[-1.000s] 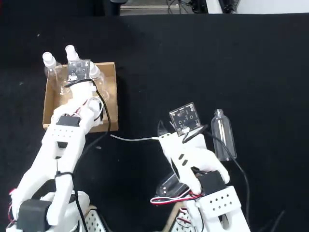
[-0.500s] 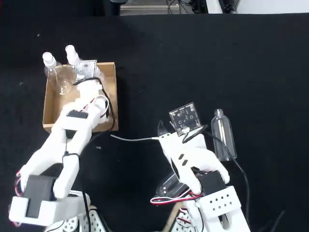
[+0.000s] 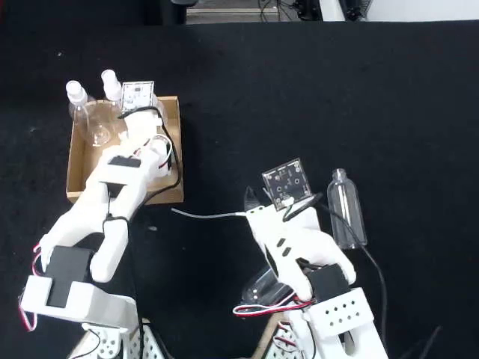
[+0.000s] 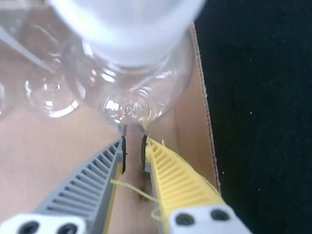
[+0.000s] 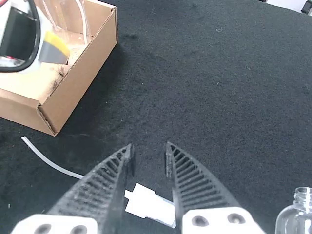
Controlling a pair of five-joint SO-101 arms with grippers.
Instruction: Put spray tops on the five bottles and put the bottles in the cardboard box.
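Note:
The cardboard box lies at the left, and two clear bottles with white spray tops stand at its far end. My left gripper is shut and empty inside the box, its tips just short of a third capped bottle. A topless bottle lies on the cloth at the right; its open neck shows beside my right gripper. That gripper is part shut and empty above a white spray top, low over the table. The top's thin tube trails left.
Black cloth covers the table. From the right wrist view the box's near corner and the left arm's gripper inside it are visible. Wires hang along both arms.
The left arm's wrist has shifted a little farther and to the right over the box while its lower links moved the same way. The right arm has not moved.

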